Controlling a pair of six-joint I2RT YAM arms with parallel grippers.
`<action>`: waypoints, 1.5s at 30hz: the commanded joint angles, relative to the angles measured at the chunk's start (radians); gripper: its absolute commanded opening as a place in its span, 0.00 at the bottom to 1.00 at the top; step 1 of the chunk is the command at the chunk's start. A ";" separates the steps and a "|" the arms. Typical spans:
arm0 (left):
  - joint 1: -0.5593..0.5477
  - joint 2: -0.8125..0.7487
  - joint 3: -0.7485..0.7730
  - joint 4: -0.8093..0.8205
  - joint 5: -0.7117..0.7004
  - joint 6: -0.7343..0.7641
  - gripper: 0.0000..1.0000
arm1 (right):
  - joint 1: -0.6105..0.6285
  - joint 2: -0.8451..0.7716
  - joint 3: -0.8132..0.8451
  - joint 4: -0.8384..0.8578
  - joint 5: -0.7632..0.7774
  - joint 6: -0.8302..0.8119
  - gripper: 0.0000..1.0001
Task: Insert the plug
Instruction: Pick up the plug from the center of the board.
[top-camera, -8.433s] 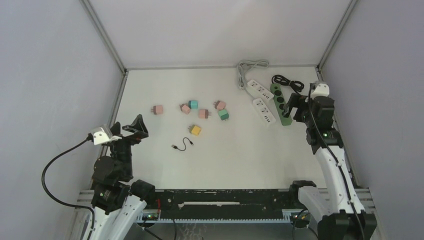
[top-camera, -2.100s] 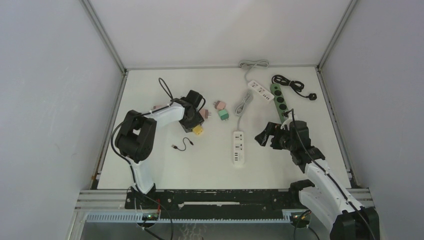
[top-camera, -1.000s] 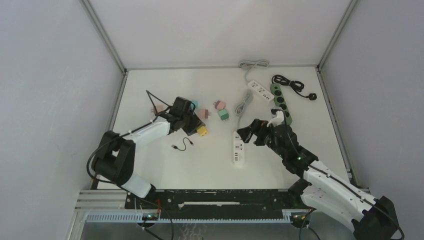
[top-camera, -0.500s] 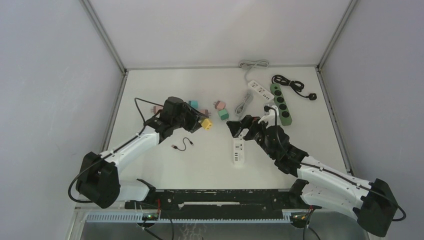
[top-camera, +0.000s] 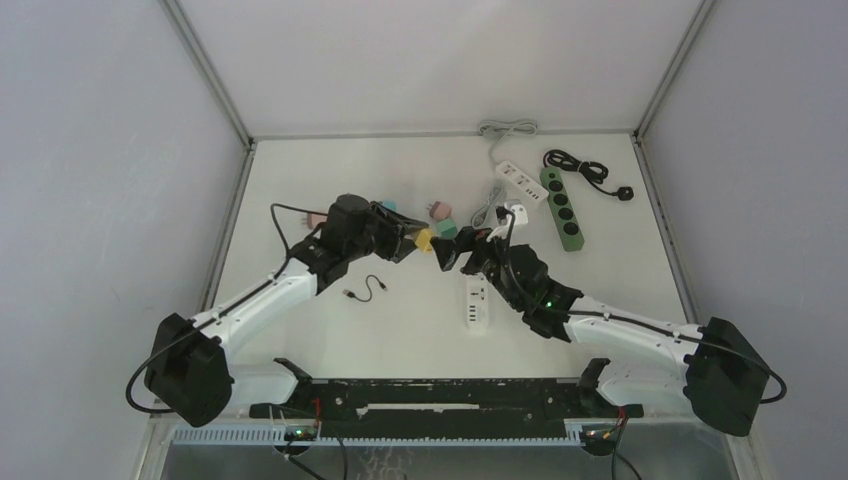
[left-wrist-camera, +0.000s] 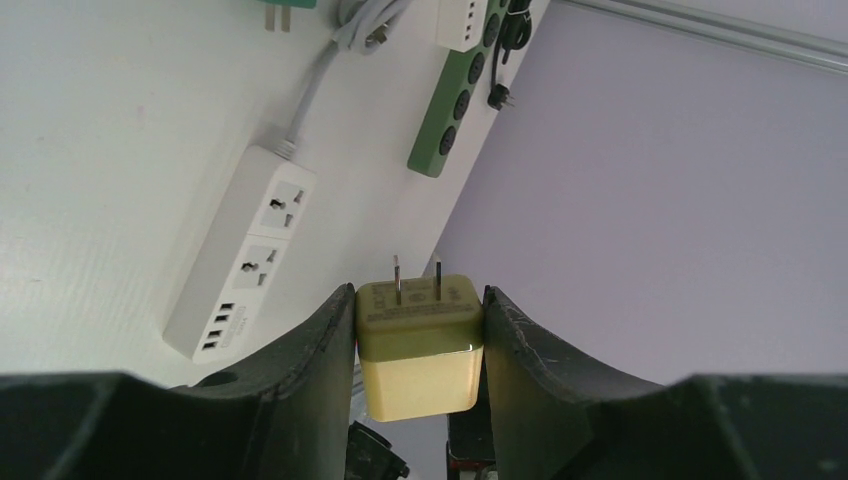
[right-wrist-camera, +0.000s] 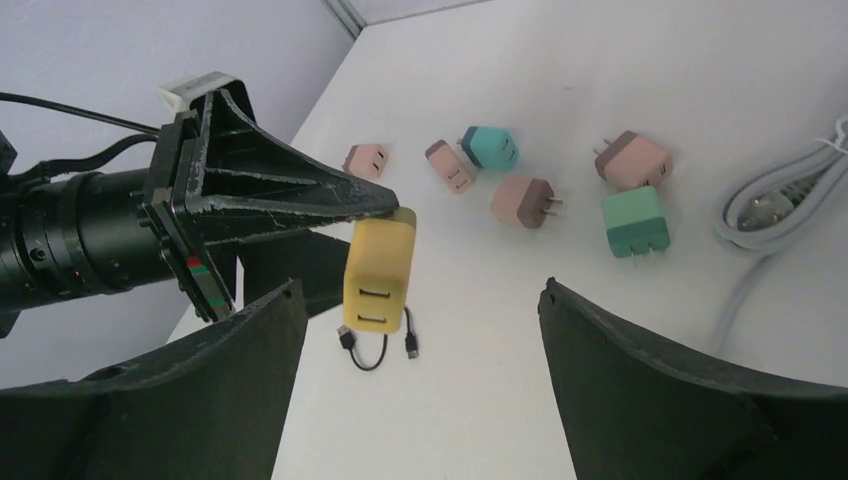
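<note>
Left wrist camera shows the left gripper (left-wrist-camera: 418, 297) clamped on the yellow plug (left-wrist-camera: 420, 350), prongs pointing back toward the gripper, held above the table (left-wrist-camera: 90, 140). The right gripper (right-wrist-camera: 418, 300) faces that plug with jaws wide apart and empty. The white power strip (left-wrist-camera: 240, 255) lies below, with other coloured plugs (right-wrist-camera: 633, 222) nearby.

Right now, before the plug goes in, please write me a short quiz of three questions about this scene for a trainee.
1. True or false: the left end effector grips a plug, its prongs pointing outward.
2. That plug is: A pink, B yellow, C green.
3. Fill in: the right end effector is ___, holding nothing.
Key: 1 false; 2 B; 3 open.
</note>
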 joint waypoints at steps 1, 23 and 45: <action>-0.015 -0.038 -0.010 0.068 0.025 -0.067 0.32 | 0.028 0.033 0.078 0.088 0.017 -0.074 0.91; -0.039 -0.064 -0.065 0.176 0.054 -0.180 0.33 | 0.061 0.142 0.150 0.058 0.036 -0.116 0.67; -0.060 -0.056 -0.102 0.204 0.061 -0.176 0.50 | 0.063 0.125 0.150 0.031 0.024 -0.135 0.16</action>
